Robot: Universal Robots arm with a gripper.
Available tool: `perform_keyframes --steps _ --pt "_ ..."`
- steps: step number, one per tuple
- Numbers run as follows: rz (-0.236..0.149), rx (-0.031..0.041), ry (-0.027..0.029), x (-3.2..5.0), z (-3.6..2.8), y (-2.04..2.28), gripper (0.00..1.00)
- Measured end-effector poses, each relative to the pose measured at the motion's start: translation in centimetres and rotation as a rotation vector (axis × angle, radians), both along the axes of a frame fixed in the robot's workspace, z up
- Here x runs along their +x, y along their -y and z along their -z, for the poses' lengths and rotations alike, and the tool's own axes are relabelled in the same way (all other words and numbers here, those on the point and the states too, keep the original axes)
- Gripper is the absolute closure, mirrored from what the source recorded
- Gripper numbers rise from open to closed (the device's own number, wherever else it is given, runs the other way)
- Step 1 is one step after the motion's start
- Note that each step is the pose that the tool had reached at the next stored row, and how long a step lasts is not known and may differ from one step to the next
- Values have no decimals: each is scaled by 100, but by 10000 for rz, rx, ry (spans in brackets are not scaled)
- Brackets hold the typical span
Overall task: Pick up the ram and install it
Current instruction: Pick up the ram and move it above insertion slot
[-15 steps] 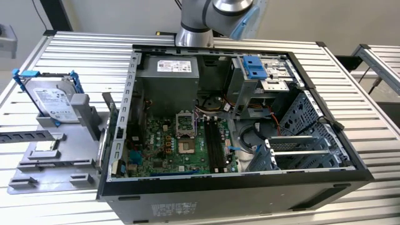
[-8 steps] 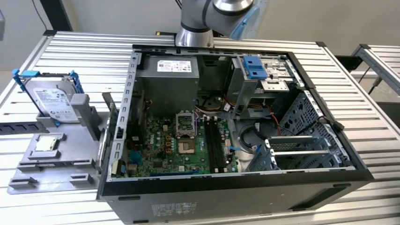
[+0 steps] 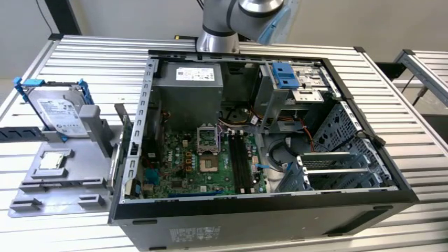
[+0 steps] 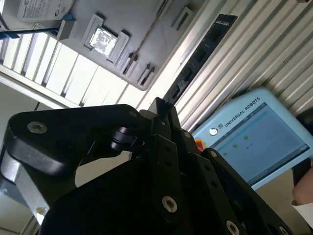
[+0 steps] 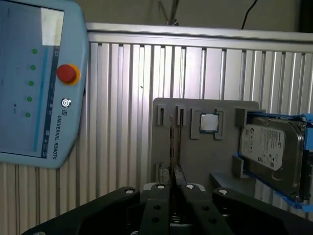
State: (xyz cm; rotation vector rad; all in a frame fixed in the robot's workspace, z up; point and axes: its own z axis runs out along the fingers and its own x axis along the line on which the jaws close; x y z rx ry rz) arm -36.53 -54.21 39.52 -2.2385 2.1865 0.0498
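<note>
- Pincer (image 5: 172, 176) clenched on the ram (image 4: 199, 55). In both wrist views the dark stick runs straight out from between the fingertips, edge-on in the first wrist view and showing its flat face in the second.
- By the wrist views, the ram hangs in the air over the tray (image 3: 81, 157) and the table (image 3: 91, 58) beside it. That puts it on the exterior view's left of the case (image 3: 245, 226), well apart from the board's slots (image 3: 242, 160).
- As I read it, the pick-up is done and the carry to the case is the step in hand. The install is not yet done, and the slots look bare from where I stand.
- Seating it calls for:
  - clearing the case's wall on the way in;
  - lining the stick up lengthwise with one slot;
  - bringing it down level and pressing evenly along its length.
- I'd guess a tilted entry would jam one end or strain the board.
- Arm (image 3: 218, 37): its base column stands at the far side of the table, behind the case, and the upper joint rises out of the exterior view's top. Judging by what the wrist views look down on, the wrist points downward over the tray.
- Drive (image 3: 60, 110) and chip (image 3: 52, 161) sit on the tray.
</note>
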Motion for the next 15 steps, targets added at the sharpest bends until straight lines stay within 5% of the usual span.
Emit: perform_keyframes --steps 7,15 --pt "0 -2 -2 31 -12 0 100" --pt "0 -2 -2 243 -12 -1 100"
